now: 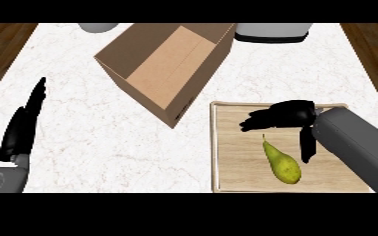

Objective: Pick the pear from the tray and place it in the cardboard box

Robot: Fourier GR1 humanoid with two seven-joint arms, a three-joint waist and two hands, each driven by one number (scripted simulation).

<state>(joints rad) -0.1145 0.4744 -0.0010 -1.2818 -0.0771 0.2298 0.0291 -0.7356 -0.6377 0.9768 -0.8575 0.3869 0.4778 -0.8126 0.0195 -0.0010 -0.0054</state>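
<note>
A yellow-green pear [283, 163] lies on the wooden tray [235, 172] at the lower right, its stem pointing up and left. My right hand [284, 116] hovers over the tray just above the pear, fingers stretched left and thumb hanging down beside the fruit, open and holding nothing. The open cardboard box [168, 67] stands tilted at the upper middle, its opening facing up. At the left edge my left hand [22, 125] rests open, fingers up.
A grey round object [99, 27] shows at the top left of the marble counter and a white-and-dark appliance [271, 32] at the top right. Wooden floor flanks the counter on both sides.
</note>
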